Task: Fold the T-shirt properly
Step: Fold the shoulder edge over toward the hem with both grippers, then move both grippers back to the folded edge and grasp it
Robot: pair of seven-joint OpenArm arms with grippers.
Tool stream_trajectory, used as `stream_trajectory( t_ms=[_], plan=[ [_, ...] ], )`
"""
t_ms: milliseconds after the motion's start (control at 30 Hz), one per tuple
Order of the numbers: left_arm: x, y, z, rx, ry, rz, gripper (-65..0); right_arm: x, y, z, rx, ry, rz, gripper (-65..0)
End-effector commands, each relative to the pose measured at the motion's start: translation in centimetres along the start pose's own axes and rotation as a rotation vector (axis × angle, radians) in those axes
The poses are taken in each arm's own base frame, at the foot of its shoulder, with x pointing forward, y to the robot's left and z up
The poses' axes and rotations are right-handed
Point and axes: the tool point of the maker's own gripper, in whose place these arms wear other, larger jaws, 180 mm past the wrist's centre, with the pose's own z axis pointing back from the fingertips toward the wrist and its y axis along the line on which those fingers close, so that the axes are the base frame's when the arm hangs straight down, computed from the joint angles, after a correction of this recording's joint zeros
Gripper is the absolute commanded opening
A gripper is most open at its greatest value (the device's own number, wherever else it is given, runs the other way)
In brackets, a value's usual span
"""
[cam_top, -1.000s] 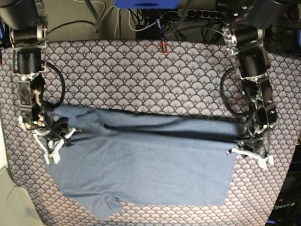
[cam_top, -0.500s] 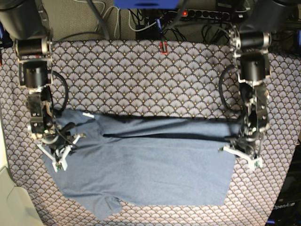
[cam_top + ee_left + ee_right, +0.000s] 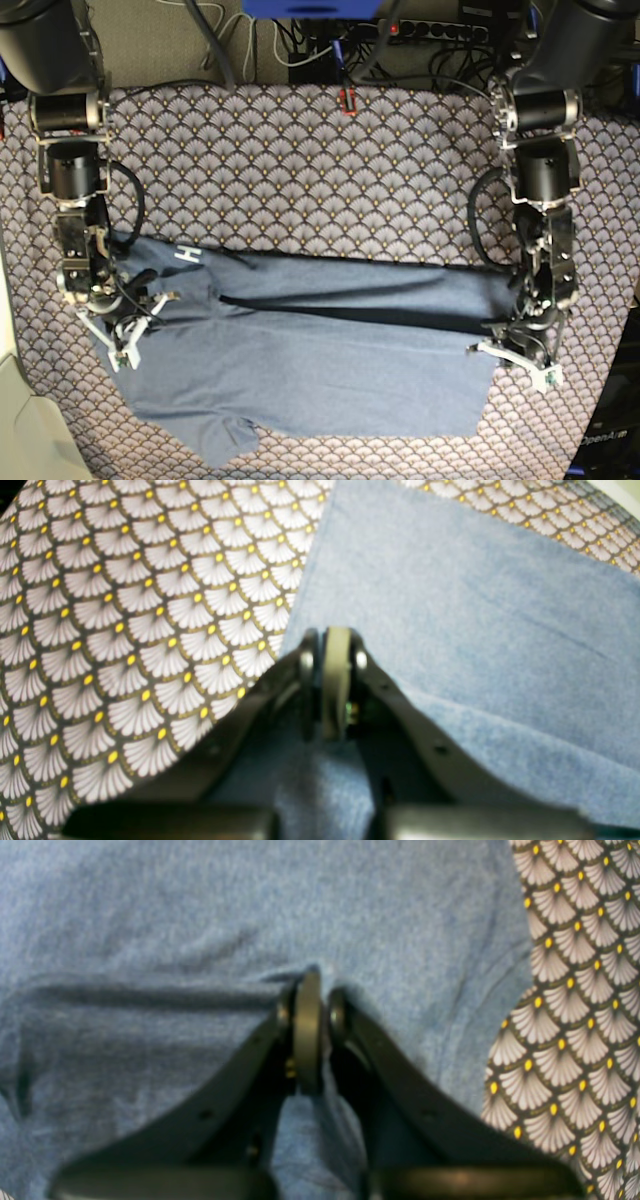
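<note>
The slate-blue T-shirt point(image 3: 320, 360) lies spread across the scallop-patterned tablecloth point(image 3: 300, 170), with its back part doubled over toward the front. A white letter point(image 3: 187, 255) shows on a turned-up bit at its back left. My right gripper point(image 3: 130, 335) is shut on the T-shirt's left edge; in the right wrist view the gripper point(image 3: 312, 990) pinches the cloth point(image 3: 150, 915). My left gripper point(image 3: 515, 362) is shut on the T-shirt's right edge; in the left wrist view the gripper point(image 3: 332, 645) holds the cloth point(image 3: 450, 605) beside the tablecloth point(image 3: 125, 605).
Cables and a power strip point(image 3: 440, 30) run behind the table's far edge. A small red clip point(image 3: 347, 100) sits at the back middle. A pale surface point(image 3: 15, 420) borders the table at the front left. A sleeve point(image 3: 228, 438) sticks out at the front.
Both grippers have moved toward the front and slightly inward, dragging the upper layer of the T-shirt with them. The back edge has come forward and a white letter now shows at the left.
</note>
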Motion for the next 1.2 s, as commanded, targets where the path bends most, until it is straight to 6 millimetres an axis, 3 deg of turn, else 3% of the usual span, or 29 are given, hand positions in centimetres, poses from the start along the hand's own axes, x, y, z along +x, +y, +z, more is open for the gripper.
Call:
stream_trajectory(
  t_ms=[0, 133, 300, 467, 567, 700, 800, 1033, 1167],
  plan=[
    [3.0, 0.0, 0.1, -0.001, -0.074, -0.002, -64.6, 2.9, -1.2, 0.4, -0.023, -0.07, 0.006, -65.0],
    [2.9, -0.1, 0.1, -0.002, -0.072, -0.001, -64.5, 2.9, -1.2, 0.5, -0.024, -0.068, 0.007, -64.0],
    [2.8, -0.1, 0.1, -0.002, -0.064, -0.001, -62.8, 2.9, -1.2, 0.4, -0.024, -0.066, 0.007, -50.2],
    [2.2, 0.1, 0.1, -0.002, -0.053, -0.005, -43.8, 2.5, -1.2, 0.4, -0.023, -0.058, 0.009, -34.3],
    [1.9, 0.2, 0.2, -0.002, -0.051, -0.006, -37.8, 2.4, -1.3, 0.5, -0.026, -0.057, 0.01, -29.6],
    [2.1, 0.1, 0.3, -0.004, -0.056, -0.004, -34.1, 1.7, -1.9, 0.6, -0.035, -0.039, 0.006, -28.9],
    [1.1, 0.6, 0.7, 0.004, -0.05, 0.0, -31.5, 1.0, -2.2, 1.6, -0.045, -0.021, 0.029, -28.9],
    [-3.7, 1.5, 3.5, 0.009, -0.024, -0.036, -25.3, -1.7, 0.1, 5.6, -0.033, -0.047, 0.148, -28.9],
    [-6.5, 2.0, 3.9, 0.008, 0.029, 0.002, -25.5, -4.2, -0.6, 6.8, -0.054, -0.019, 0.109, -28.9]
  ],
)
